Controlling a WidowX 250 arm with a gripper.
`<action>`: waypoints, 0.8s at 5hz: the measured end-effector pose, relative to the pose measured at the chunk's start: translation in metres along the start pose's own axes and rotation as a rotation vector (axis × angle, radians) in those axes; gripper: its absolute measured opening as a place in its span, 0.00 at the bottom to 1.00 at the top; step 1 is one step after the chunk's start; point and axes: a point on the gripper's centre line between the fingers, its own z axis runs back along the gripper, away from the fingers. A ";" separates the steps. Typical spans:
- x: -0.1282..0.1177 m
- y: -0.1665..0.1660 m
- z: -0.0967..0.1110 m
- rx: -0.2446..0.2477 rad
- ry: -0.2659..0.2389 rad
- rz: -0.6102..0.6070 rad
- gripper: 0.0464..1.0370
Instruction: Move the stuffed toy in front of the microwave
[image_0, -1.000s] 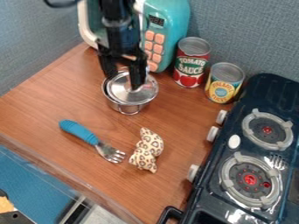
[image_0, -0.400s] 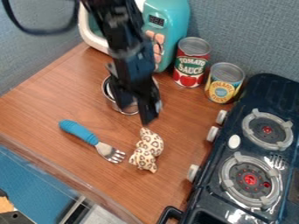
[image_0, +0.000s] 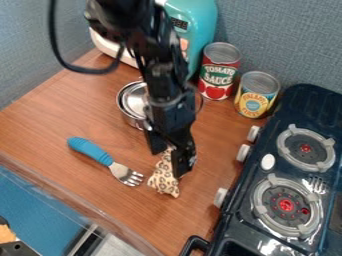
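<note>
We have the gripper (image_0: 169, 159) open, its fingers apart about the upper end of the leopard-print stuffed toy (image_0: 164, 181) on the counter (image_0: 50, 120); whether they touch it, we cannot tell. Just beside the toy we see a blue-handled fork (image_0: 92, 151), then a lidded pot (image_0: 133, 104) and the teal microwave (image_0: 202, 22)

The jointed arm (image_0: 160, 70) is black and blocky, with a thin black cable (image_0: 52, 30) looping out.

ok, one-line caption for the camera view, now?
Robot hand over the leopard-print stuffed toy, beside a blue-handled fork; stove at right.
</note>
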 end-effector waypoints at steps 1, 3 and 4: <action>0.001 0.003 -0.019 -0.006 0.059 -0.012 0.96; -0.004 0.009 -0.034 0.012 0.101 0.010 0.67; -0.004 0.010 -0.035 0.016 0.103 0.016 0.50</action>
